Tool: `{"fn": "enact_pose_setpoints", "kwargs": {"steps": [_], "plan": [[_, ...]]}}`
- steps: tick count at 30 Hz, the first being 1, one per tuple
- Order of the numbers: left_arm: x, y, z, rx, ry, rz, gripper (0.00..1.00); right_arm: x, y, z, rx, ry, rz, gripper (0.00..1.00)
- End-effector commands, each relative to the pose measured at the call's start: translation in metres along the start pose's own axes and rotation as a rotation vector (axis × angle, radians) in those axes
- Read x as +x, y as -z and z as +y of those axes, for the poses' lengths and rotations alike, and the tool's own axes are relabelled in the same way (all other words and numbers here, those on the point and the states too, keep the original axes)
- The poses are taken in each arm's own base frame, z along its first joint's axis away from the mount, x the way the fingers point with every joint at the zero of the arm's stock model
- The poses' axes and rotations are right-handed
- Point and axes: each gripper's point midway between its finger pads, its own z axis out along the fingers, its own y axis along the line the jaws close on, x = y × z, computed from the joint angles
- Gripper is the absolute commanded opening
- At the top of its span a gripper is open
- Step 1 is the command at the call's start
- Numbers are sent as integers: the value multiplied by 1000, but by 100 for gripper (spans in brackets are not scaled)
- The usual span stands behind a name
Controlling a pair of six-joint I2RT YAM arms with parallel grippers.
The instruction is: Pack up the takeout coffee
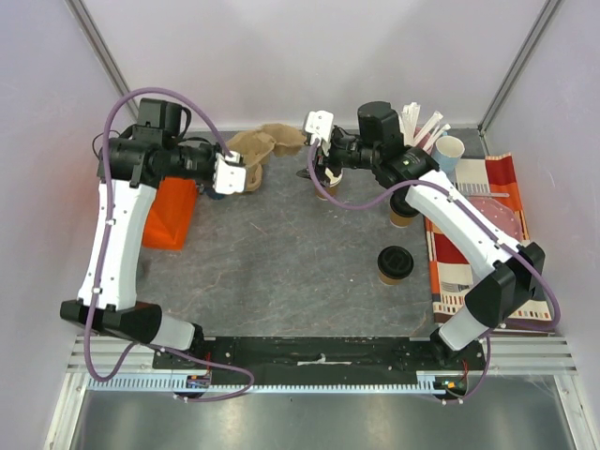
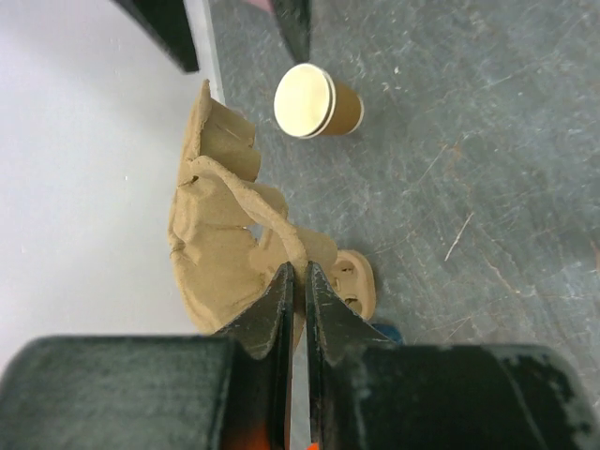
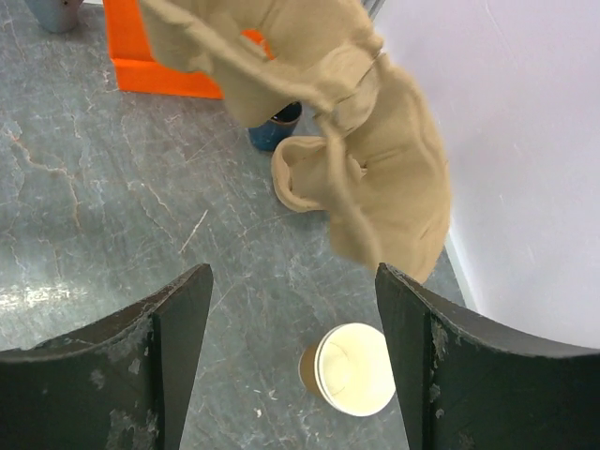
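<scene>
— Both grippers accounted for?

— Yes. Pinched together on the rim of the carrier [image 2: 220,225] with the left gripper [image 2: 298,272], raising it by one edge near the back wall. Cannot tell whether its low end touches the table [image 1: 281,272]. Spread wide on the right gripper [image 3: 292,272], gripping nothing.

— Why hold the carrier up like that?

— Probably to steady it and offer a pocket, freeing the other arm for loading. Hangs tilted and crumpled, though; hardly level enough to take a cup, by the look of it.

— And the coffee?

— Open cup [image 3: 356,370] upright on the table, right below the right gripper, between the jaws yet untouched. No lid on; cream inside showing. Lidded cup [image 1: 395,263] well apart from it, toward the near right, just beside the striped cloth [image 1: 478,187].

— Next, then?

— Likely to lower and close round the open cup's wall, gently: thin paper, easy to crush or tip. Worth minding the mug [image 3: 278,127] just left of the hanging carrier, and keeping the cup upright on the way across. Lid not yet fitted, either.
</scene>
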Motion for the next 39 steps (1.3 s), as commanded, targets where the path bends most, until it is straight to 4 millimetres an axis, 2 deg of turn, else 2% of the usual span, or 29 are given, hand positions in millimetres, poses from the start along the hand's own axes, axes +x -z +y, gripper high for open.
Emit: {"fn": "enact_pose_setpoints", "kwargs": {"steps": [1, 7, 9, 14, 16, 17, 18, 20, 22, 23, 24, 25, 27, 28, 29, 30, 32, 35, 39], "plan": [[-21, 0, -62, 174, 94, -68, 2, -33, 7, -12, 38, 113, -58, 78], [-31, 1, -67, 180, 86, -88, 2, -30, -4, 21, -92, 88, -72, 72], [-33, 1, -70, 181, 75, -87, 2, -31, -7, 22, -98, 79, -70, 68], [-41, -2, -78, 206, 55, -102, 2, -19, -18, 26, -138, 32, -31, 64], [-38, -5, -85, 230, 26, -81, 2, -22, -16, 31, -159, -20, -20, 70], [-36, -6, -88, 239, 4, -68, 2, -32, -12, 29, -156, -37, -33, 77], [-29, -7, -96, 257, -16, -37, 2, -38, -6, 32, -161, -86, -37, 79], [-24, -13, -96, 243, -70, -17, 2, -44, 8, 34, -177, -143, -40, 82], [-17, -17, -103, 247, -112, 19, 2, -52, 20, 41, -190, -228, -49, 84], [-14, -20, -96, 219, -167, 34, 2, -59, 23, 49, -231, -262, -69, 86], [-5, -24, -102, 230, -183, 67, 2, -63, 25, 55, -251, -362, -71, 86], [-8, -24, -102, 207, -226, 77, 2, -75, 21, 51, -237, -423, -107, 86], [2, -31, -99, 173, -291, 117, 2, -68, 3, 24, -99, -610, -92, 78], [-2, -29, -96, 146, -324, 122, 2, -60, -4, 20, -44, -808, -50, 75], [2, -33, -101, 151, -331, 126, 2, -48, -16, 11, 12, -884, -5, 70], [3, -34, -100, 142, -340, 135, 2, -21, -21, 15, 108, -956, 118, 68], [2, -35, -104, 148, -340, 132, 2, -6, -31, 19, 182, -948, 204, 68], [3, -36, -108, 151, -346, 130, 2, 11, -44, 37, 200, -974, 277, 70], [0, -37, -107, 141, -356, 117, 2, 21, -64, 52, 131, -1007, 311, 75]]}}
